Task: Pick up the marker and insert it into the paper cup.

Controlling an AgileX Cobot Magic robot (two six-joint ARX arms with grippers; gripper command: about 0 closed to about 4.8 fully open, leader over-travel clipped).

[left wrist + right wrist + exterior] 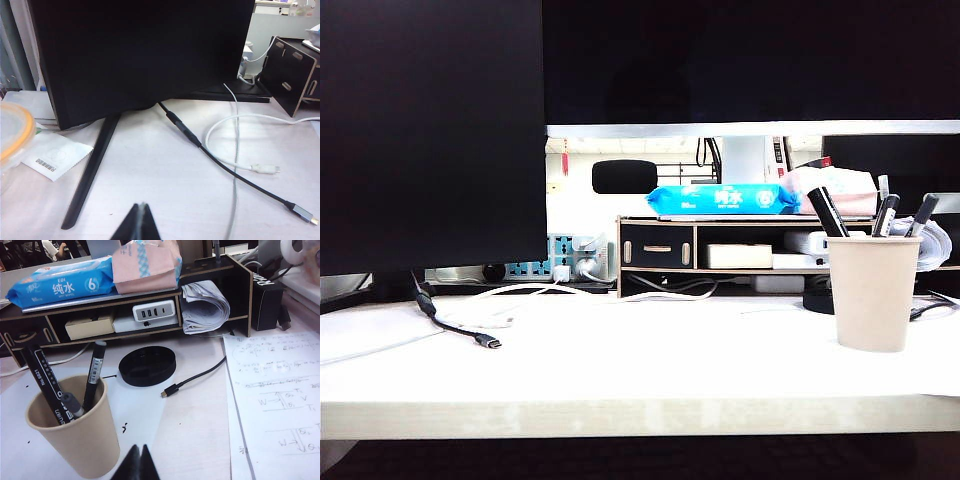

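White desk, big dark monitor behind. Your marker (42,377) already stands in the paper cup (80,432), leaning with its long axis tilted, beside two shorter pens. The right gripper (139,462), clenched and empty, sits just beside the cup; the left gripper (140,222), also pinched shut, is well apart by the black cable (235,172). Nothing's in your way.

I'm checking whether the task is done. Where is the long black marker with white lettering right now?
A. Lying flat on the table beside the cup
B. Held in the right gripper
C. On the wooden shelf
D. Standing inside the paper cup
D: the marker leans inside the paper cup with two other pens, while the right gripper is shut and empty beside it.
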